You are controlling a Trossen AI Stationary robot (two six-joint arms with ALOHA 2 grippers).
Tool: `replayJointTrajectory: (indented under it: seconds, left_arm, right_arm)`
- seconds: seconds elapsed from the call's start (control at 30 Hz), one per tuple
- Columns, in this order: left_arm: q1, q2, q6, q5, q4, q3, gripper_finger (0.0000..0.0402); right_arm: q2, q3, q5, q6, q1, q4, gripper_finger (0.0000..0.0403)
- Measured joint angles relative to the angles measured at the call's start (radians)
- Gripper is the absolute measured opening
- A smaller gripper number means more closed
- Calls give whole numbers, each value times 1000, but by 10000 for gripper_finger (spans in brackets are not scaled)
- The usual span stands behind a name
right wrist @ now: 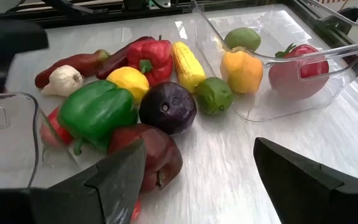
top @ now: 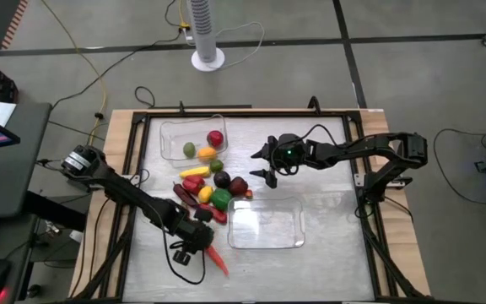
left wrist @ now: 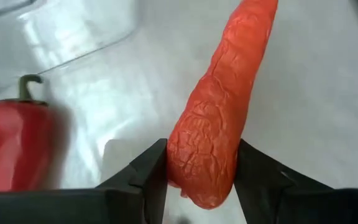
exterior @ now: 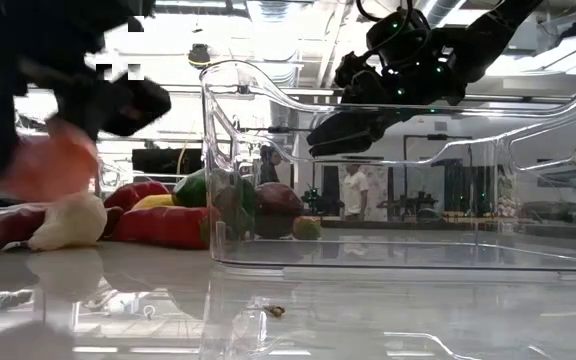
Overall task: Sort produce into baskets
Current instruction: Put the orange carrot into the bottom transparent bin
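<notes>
L gripper [top: 199, 241] sits at front-left of table [top: 327, 211], jaws closed on fat end of carrot [left wrist: 219, 118]; carrot's thin end points away past the fingers, over bare tabletop. Red chili [left wrist: 11, 149] lies just beside it. R gripper [top: 264, 163] hovers mid-table, jaws wide open, nothing in them, just right of the produce pile. Pile btwn the 2 baskets: green pepper [right wrist: 98, 112], red pepper [right wrist: 149, 57], purple ball [right wrist: 168, 107], lime [right wrist: 213, 94], corn [right wrist: 188, 64], lemon [right wrist: 128, 82], garlic [right wrist: 64, 79], dark red apple [right wrist: 151, 152]. Far basket [top: 169, 139] holds tomato [right wrist: 297, 71], yellow pepper [right wrist: 241, 70], a green fruit [right wrist: 242, 38]. Near basket [top: 264, 226] has no produce in it
</notes>
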Motion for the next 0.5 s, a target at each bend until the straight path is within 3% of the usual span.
replayJointTrajectory:
  seconds: [0.17, 0.37, 0.5]
  left_arm:
    - [0, -115, 6, -1, 4, 10, 139]
    - [25, -225, 77, -236, 138, 11, 143]
    - [89, -195, 111, -198, 233, 12, 143]
  right_arm:
    - [0, 0, 0, 0, -3, -20, 325]
    - [-34, 6, 1, -32, -28, -97, 325]
    - [-111, 20, 1, -46, -61, -176, 325]
